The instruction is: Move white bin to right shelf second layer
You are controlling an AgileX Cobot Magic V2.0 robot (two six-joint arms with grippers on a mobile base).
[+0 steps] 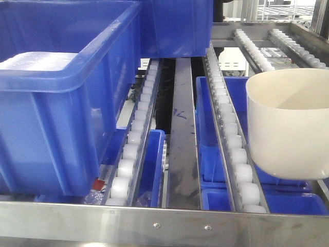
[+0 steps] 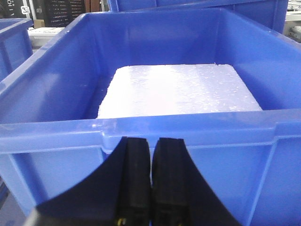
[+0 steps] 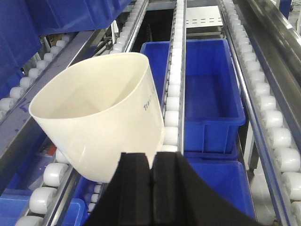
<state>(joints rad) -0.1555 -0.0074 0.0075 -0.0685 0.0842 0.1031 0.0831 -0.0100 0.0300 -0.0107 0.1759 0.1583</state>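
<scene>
The white bin (image 1: 288, 123) is a cream tub that rests tilted on the roller rails (image 1: 234, 139) of the right shelf second layer, behind the steel front lip (image 1: 164, 224). In the right wrist view the white bin (image 3: 101, 117) leans with its mouth up and to the left, its rounded base just ahead of my right gripper (image 3: 151, 160). That gripper is shut with nothing between its fingers, and I cannot tell if its tips touch the base. My left gripper (image 2: 151, 143) is shut and empty, close to the near wall of a blue crate (image 2: 155, 127).
A large blue crate (image 1: 56, 103) holding a white foam slab (image 2: 178, 89) fills the left side, with another blue crate (image 1: 175, 25) behind it. Lower blue crates (image 3: 211, 89) lie under the rails. A steel strip (image 1: 182, 134) runs down the middle.
</scene>
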